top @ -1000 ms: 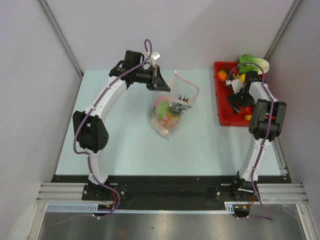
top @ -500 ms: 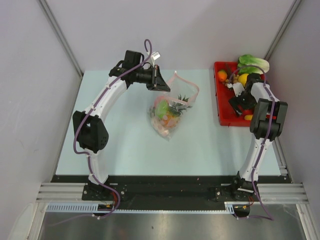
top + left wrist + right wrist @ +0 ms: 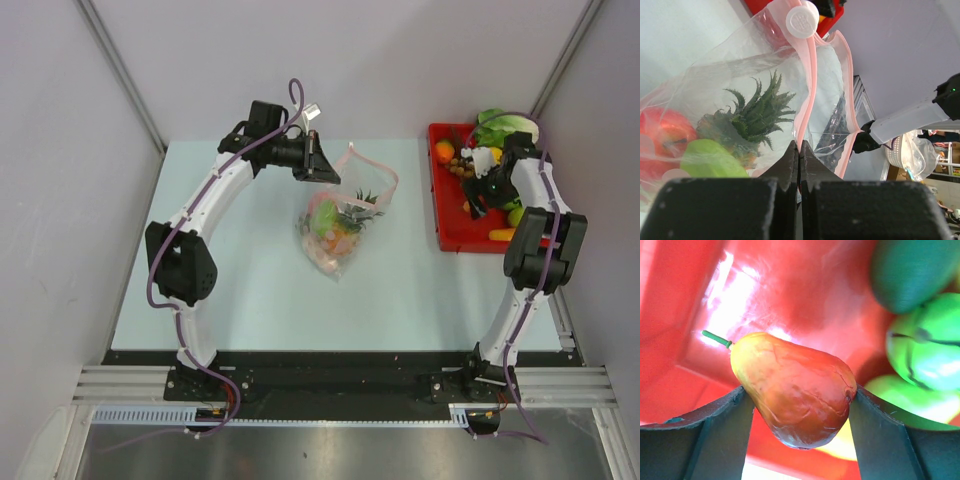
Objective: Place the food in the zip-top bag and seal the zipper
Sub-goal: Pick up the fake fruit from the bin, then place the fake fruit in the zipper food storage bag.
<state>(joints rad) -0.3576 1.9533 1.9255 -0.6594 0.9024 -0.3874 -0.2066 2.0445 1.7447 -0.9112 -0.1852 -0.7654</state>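
Observation:
The clear zip-top bag (image 3: 338, 225) lies mid-table, its mouth held up at the far end. My left gripper (image 3: 322, 163) is shut on the pink-red zipper strip (image 3: 807, 90) at the mouth edge (image 3: 799, 150). A white slider (image 3: 801, 19) sits on the strip. Inside the bag are a dark spiky-leaved fruit (image 3: 752, 112), a red one (image 3: 660, 132) and a green one (image 3: 710, 157). My right gripper (image 3: 487, 190) is over the red tray (image 3: 447, 225), shut on a red-and-yellow pear (image 3: 795, 387) held between both fingers (image 3: 800, 405).
The tray at the far right holds more food: an orange piece (image 3: 444, 151), a leafy green vegetable (image 3: 508, 124), a yellow piece (image 3: 502, 235) and green fruits (image 3: 925, 350). Grey walls stand close behind and beside the table.
My right arm has lifted a little over the tray and its wrist has turned. The left arm and the bag have not moved.

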